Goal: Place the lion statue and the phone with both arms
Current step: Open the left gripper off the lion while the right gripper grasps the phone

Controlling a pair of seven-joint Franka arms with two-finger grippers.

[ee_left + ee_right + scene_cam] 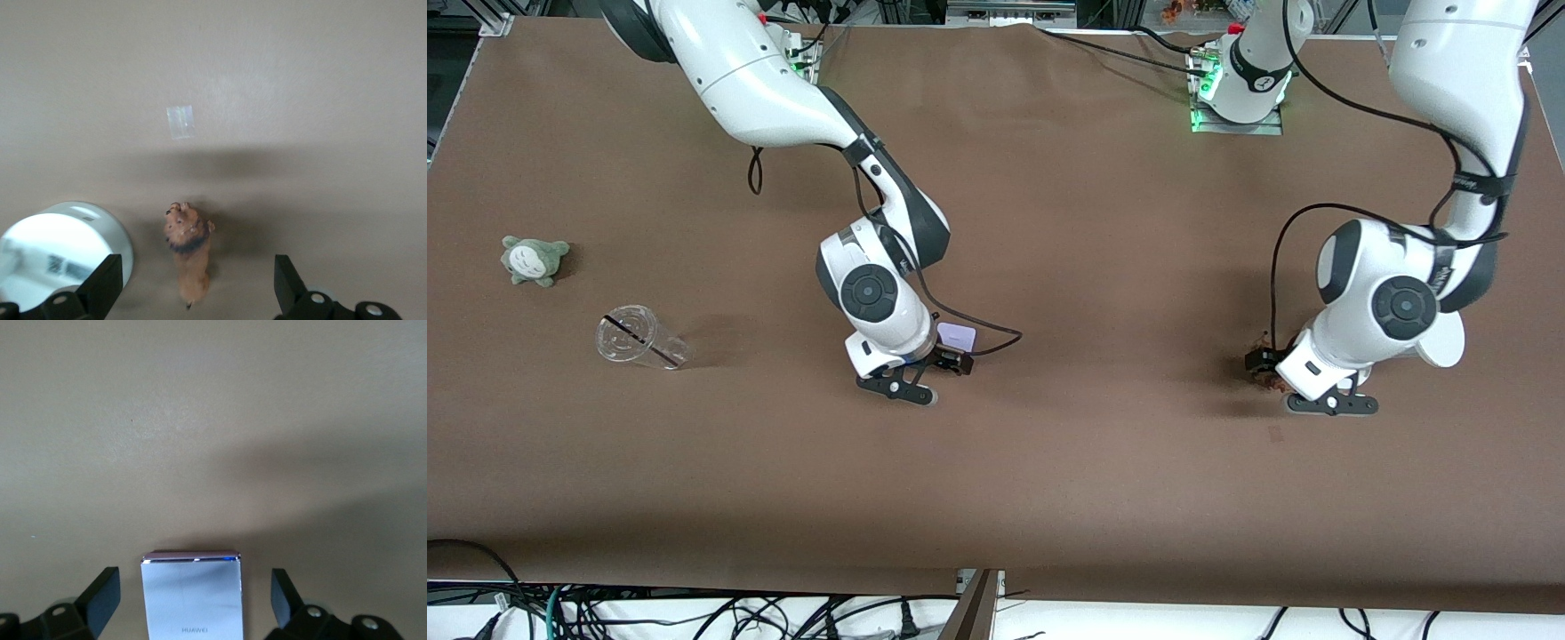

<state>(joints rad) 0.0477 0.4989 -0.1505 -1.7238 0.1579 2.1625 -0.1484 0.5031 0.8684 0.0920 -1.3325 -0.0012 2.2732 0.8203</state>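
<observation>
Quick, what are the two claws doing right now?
Left gripper: open, holding nothing, lion statue between its fingers.
Right gripper: open, holding nothing, phone between its fingers.

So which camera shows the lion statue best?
The left wrist view: the lion statue lies fully visible on the table between open fingers. The front view shows only a sliver beside the left arm; the right wrist view shows none.
</observation>
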